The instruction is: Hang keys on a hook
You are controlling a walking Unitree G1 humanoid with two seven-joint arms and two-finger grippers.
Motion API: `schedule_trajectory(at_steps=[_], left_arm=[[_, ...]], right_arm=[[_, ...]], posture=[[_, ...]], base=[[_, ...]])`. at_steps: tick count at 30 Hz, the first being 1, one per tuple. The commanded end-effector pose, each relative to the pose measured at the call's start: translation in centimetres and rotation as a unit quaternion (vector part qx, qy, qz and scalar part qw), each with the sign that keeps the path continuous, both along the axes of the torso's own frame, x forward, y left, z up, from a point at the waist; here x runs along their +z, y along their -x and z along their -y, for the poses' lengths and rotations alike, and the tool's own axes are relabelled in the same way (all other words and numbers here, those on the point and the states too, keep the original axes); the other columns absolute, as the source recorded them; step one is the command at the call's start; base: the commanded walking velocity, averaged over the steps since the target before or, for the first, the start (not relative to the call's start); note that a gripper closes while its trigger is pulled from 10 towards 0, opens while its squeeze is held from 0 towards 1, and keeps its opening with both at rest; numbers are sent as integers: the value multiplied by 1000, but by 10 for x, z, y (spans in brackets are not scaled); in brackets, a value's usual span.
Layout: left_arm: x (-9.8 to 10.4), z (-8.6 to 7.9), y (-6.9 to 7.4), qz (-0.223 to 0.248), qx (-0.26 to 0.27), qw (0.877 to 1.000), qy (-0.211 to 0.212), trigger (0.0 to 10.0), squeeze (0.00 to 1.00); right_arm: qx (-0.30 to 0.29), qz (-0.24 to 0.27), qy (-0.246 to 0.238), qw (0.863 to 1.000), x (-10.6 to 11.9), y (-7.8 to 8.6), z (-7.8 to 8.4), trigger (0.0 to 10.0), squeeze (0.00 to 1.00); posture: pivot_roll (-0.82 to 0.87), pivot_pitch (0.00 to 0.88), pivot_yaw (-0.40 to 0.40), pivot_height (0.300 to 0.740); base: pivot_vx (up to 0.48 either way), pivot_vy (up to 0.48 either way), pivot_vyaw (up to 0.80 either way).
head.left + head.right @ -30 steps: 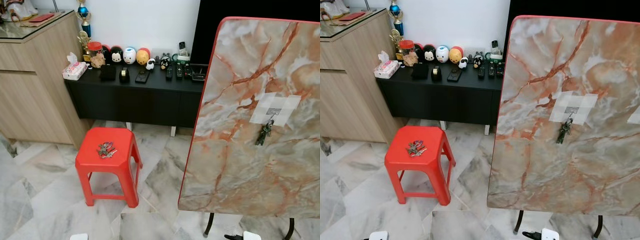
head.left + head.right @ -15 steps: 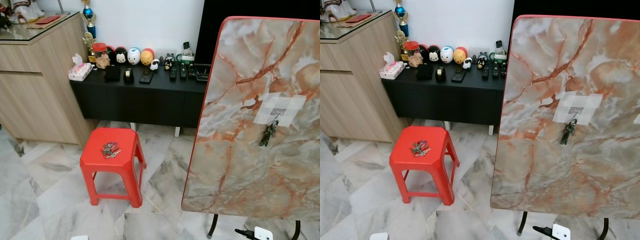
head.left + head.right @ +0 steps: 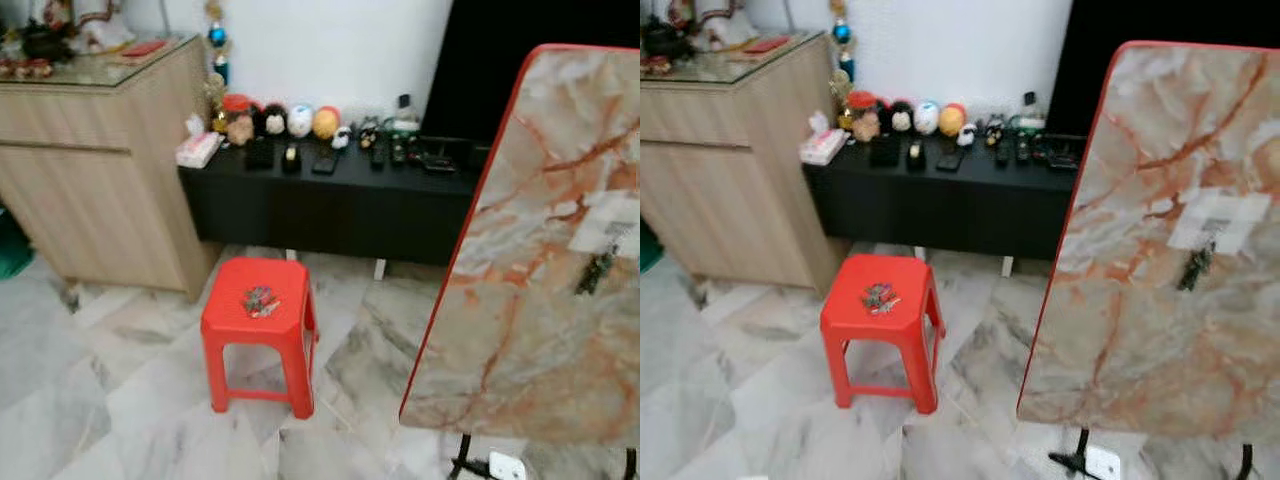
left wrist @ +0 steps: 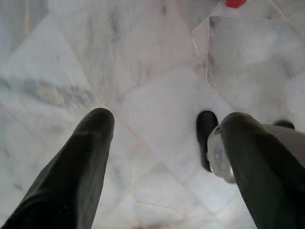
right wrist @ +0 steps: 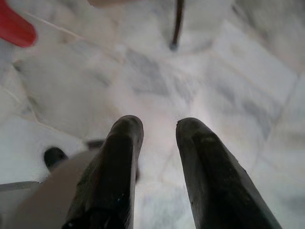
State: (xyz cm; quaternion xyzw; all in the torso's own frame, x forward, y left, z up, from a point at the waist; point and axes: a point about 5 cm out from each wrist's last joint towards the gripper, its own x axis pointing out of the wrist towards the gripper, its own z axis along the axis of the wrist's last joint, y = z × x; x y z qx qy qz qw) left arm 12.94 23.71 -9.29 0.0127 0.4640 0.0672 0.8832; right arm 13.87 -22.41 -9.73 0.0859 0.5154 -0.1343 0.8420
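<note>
On the red stool [image 3: 258, 310], well ahead of our grippers and far out of reach of either, a loose bunch of keys [image 3: 261, 299] lies on the seat, which we judge to be the bunch the task means, not yet picked up. To the right stands a marble-patterned tabletop [image 3: 1160, 260] tipped upright, with a pale patch [image 3: 1220, 222] on its face and another dark set of keys [image 3: 1195, 268] hanging just below it; we take it that the hook is there, though the hook itself is too small and blurred to make out. By our reading one set is already hung and the set on the stool is left: approach, grasp, carry across, hang. Our left gripper [image 4: 167, 138] points down at the marble floor [image 4: 143, 71] with its fingers spread wide and nothing between them; our right gripper [image 5: 159, 131] also hangs over the floor, its fingers narrowly apart and empty, a dark table leg [image 5: 177, 24] beyond the tips. Both head views are soft with blur, the tabletop is cut off at the right edge, and the small objects on the black cabinet [image 3: 330, 200] behind the stool cannot be told apart clearly.
</note>
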Motion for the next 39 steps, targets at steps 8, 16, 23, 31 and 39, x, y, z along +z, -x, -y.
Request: schedule_trajectory(at_steps=[8, 16, 23, 31, 39], left_arm=[[-3, 1, 7, -14, -3, 1000, 3, 10000, 0], [-3, 1, 7, -14, 0, 1000, 3, 10000, 0], [-3, 1, 6, -12, 5, 1000, 4, 10000, 0], [-1, -2, 5, -9, 10, 1000, -1, 10000, 0], [-1, -4, 3, -14, 8, 1000, -15, 10000, 0]], right_arm=[[-3, -4, 5, 1000, -1, 6, 3, 10000, 0], [-4, -2, 17, 1000, -1, 5, 3, 10000, 0], [6, -2, 16, 1000, 0, 2, 2, 10000, 0], [8, 1, 12, 1000, 0, 0, 1, 10000, 0], [6, 2, 10, 1000, 0, 1, 0, 10000, 0]], posture=[[-80, 0, -15, 740], [-77, 0, -17, 740], [-74, 0, -22, 740], [-64, 0, -26, 740], [-42, 0, -40, 740]], base=[[0, 355, 0], [0, 339, 0], [0, 328, 0], [0, 315, 0], [0, 75, 0]])
